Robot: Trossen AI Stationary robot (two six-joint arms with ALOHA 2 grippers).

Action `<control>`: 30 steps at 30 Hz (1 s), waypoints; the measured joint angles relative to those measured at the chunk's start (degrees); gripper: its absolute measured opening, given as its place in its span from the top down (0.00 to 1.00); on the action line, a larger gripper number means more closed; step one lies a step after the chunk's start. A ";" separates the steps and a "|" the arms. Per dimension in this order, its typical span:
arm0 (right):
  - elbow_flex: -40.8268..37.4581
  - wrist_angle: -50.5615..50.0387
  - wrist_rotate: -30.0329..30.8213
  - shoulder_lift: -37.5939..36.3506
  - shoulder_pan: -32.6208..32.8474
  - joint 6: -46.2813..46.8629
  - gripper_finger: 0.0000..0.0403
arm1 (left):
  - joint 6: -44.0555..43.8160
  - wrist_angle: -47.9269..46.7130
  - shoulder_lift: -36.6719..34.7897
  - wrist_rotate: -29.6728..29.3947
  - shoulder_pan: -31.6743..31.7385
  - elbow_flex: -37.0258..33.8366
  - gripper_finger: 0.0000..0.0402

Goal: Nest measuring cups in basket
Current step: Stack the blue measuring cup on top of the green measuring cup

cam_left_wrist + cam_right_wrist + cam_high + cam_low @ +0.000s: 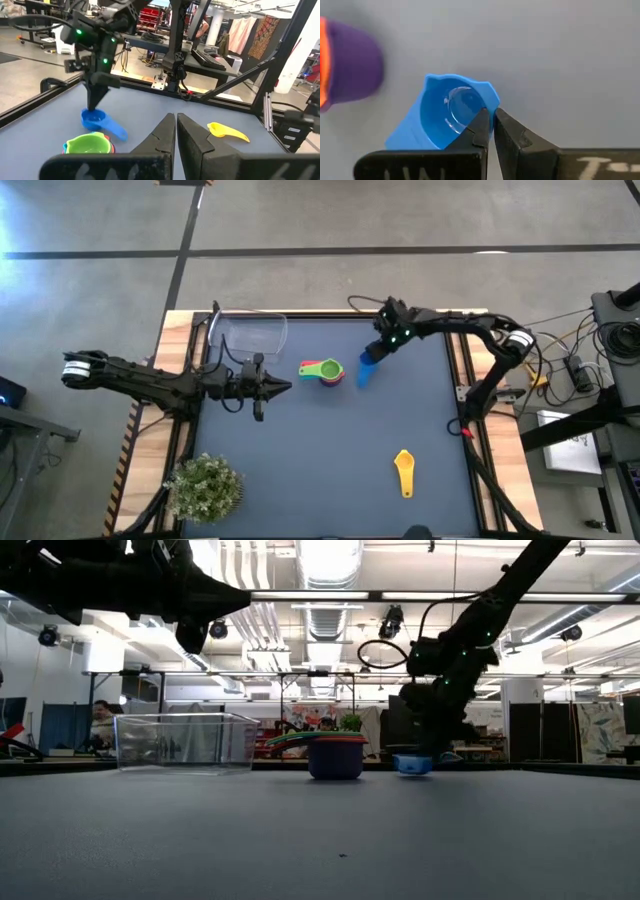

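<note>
The blue cup [367, 370] is found on the dark mat toward the far right part of the table [330, 470], its bowl at the far end and its flat handle running back toward the near edge and slightly leftward, so the long axis is laid nearly front to back. The right gripper [490, 120] is lowered onto it from above, and its 2 fingers are pinched together on the rim wall of the bowl, one finger inside and one outside, as seen in the right wrist view. Just to the left, apart from the blue cup, a nested stack [324, 371] is set, with a green cup [90, 143] on top and a purple one [350, 67] at the bottom; its handles are pointed left. A yellow cup [403, 471] is laid alone well toward the near edge, bowl at the far end, handle pointed at the near side. The clear basket [250, 333] is placed at the far left corner of the mat, close to the wooden table edge, with bare mat between it and the stack. The left gripper [285, 388] is held above the mat just in front of the basket, its fingers pressed together on nothing, tips aimed right toward the stack. A small bushy plant [205, 487] is seated at the near left corner, and wide bare mat is left across the middle and near side.
</note>
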 joint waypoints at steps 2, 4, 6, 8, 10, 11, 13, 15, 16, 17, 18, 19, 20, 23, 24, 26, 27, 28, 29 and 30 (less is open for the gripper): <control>-2.03 3.15 -0.45 0.00 2.30 2.17 0.98 | 0.02 -0.02 0.02 0.00 0.00 0.00 1.00; -3.11 4.81 -0.92 0.00 4.76 4.23 0.98 | 0.02 -0.06 0.00 -0.02 0.00 0.00 1.00; -3.49 5.10 -2.12 -0.02 6.87 4.57 0.97 | 0.02 -0.06 0.02 -0.02 0.00 0.00 1.00; -3.57 4.83 -2.34 -0.02 8.89 4.78 0.95 | 0.01 -0.08 0.02 -0.02 0.00 0.00 1.00; -3.35 4.01 -2.38 -0.04 10.44 3.87 0.93 | -0.04 -0.08 0.00 -0.02 0.00 0.00 1.00; -3.05 3.13 -2.25 -0.04 11.03 2.88 0.92 | -0.16 -0.09 0.00 -0.02 0.01 0.00 1.00; -2.32 1.45 -1.41 -0.04 11.83 1.03 0.90 | -0.18 -0.13 0.00 -0.04 0.00 0.00 1.00; -1.67 0.13 -1.34 -0.07 12.37 -0.56 0.87 | -0.18 -0.28 0.00 -0.04 0.02 0.00 1.00; -1.41 -0.55 -1.23 -0.07 12.61 -1.67 0.86 | -0.18 -0.38 0.02 -0.04 0.00 0.00 1.00; -1.07 -1.24 -1.23 -0.11 12.90 -3.06 0.85 | -0.18 -0.41 0.02 -0.04 0.00 0.00 1.00; -0.64 -2.12 -1.21 -0.11 13.14 -5.06 0.83 | -0.18 -0.39 0.02 -0.04 0.01 0.00 1.00; -0.05 -3.17 -1.22 -0.13 13.33 -7.14 0.81 | -0.18 -0.41 0.02 -0.04 0.00 0.00 1.00; 0.70 -4.43 -1.01 -0.15 13.48 -9.29 0.80 | -0.18 -0.41 0.02 -0.05 0.00 0.00 1.00; 2.72 -7.27 2.16 -0.15 14.28 -11.83 0.75 | -0.18 -0.44 0.02 -0.07 0.00 0.00 1.00; 3.31 -7.99 3.47 -0.15 14.62 -11.85 0.74 | -0.18 -0.57 0.02 -0.09 0.00 0.00 1.00; 4.65 -9.08 5.82 -0.15 15.51 -13.08 0.72 | -0.18 -0.94 0.02 -0.11 0.00 -0.02 1.00; 5.34 -9.45 7.03 -0.15 16.09 -14.26 0.71 | -0.18 -0.94 0.02 -0.13 0.00 -0.02 1.00; 5.92 -9.70 8.43 -0.17 16.64 -15.64 0.70 | -0.18 -0.94 0.02 -0.21 0.00 -0.02 1.00; 6.41 -9.85 9.84 -0.17 17.17 -17.08 0.69 | -0.18 -0.94 0.02 -0.24 0.01 -0.02 1.00; 6.83 -9.87 11.08 -0.17 17.69 -18.71 0.68 | -0.18 -0.98 0.02 -0.25 0.00 -0.02 1.00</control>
